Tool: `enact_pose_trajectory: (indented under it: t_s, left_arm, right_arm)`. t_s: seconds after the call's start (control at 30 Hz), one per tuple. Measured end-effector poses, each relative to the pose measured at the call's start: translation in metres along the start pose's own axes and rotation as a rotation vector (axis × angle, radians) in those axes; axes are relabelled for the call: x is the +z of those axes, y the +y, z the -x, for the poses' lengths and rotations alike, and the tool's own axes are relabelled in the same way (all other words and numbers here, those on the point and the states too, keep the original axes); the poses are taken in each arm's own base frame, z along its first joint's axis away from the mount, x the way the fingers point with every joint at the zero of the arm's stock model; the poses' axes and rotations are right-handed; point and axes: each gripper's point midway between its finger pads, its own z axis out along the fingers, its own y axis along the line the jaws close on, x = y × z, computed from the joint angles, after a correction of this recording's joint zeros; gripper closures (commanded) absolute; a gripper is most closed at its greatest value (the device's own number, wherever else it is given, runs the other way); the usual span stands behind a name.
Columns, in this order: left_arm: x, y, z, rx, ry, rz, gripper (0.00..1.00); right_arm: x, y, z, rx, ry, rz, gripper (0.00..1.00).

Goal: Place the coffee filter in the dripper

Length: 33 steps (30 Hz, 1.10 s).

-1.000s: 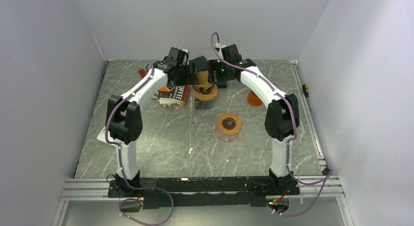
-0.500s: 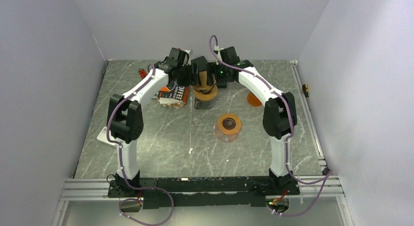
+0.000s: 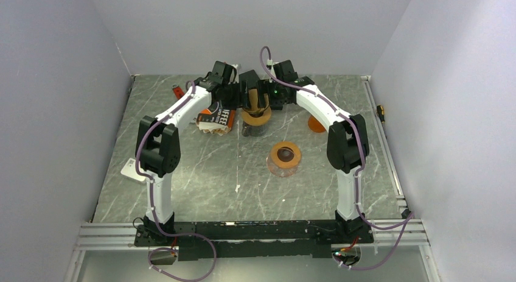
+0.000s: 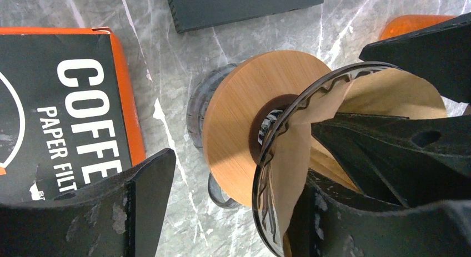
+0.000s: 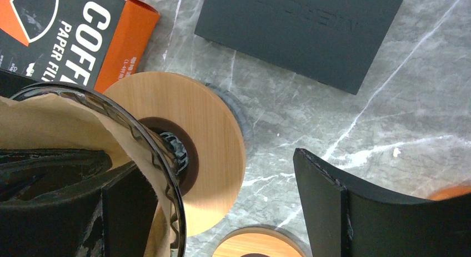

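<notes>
- Dripper (image 3: 256, 114) — a glass cone with a wooden collar (image 4: 236, 118). It stands at 12 o'clock on the worktop (image 3: 195, 178), where the two arms can meet over it from either side.
- Coffee filter (image 4: 389, 93): the brown paper lies inside the cone against the ribbed glass wall, its upper edge near the rim. It is judged to be in place but not yet settled flat.
- Left gripper (image 4: 239, 176), on the 9 o'clock side: jaws wide apart, clamping nothing. One finger is inside the cone on the paper. The other is outside, clear of the collar — a stance that suits pressing paper to the wall, not lifting.
- Right gripper (image 5: 216, 162), on the 3 o'clock side: jaws likewise spread, nothing held. One finger is in the cone against the paper, the other well apart over bare stone.
- Filter box (image 3: 216, 116): just beside the dripper at its 9 o'clock, probably so that the paper has only a short way to travel.
- Bystanders, none involved: a dark flat slab (image 5: 300, 29) at 12 o'clock of the dripper, a second wood-collared piece (image 3: 284, 157) at 5 o'clock, an orange object (image 3: 316, 123) at 3 o'clock.
- Risk, as judged: fingers drawn out of the cone could drag the thin paper along or crease it.
</notes>
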Motion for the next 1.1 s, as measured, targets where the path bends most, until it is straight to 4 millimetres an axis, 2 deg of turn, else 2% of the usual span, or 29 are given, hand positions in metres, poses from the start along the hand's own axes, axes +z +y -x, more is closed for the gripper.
enact_pose_trajectory:
  t_s: [0.1,0.43,0.87,1.1]
  left_arm:
    - [-0.0007,0.0003,0.0022,0.004,-0.005,0.005,0.24]
    - [0.0045,0.0031,0.0047,0.006,-0.008,0.022,0.29]
    - [0.0063,0.0081,0.0021,0.014,0.004,0.051,0.24]
    - [0.0072,0.0086,0.0044,0.024,0.007,0.059,0.2]
  right_arm:
    - [0.0007,-0.0016,-0.0007,-0.004,0.0,-0.012,0.13]
    - [0.0049,-0.0016,-0.0043,-0.011,-0.003,-0.018,0.12]
    - [0.007,0.0005,-0.0072,-0.008,0.009,0.004,0.09]
    - [0.009,-0.001,-0.009,0.004,0.02,0.031,0.1]
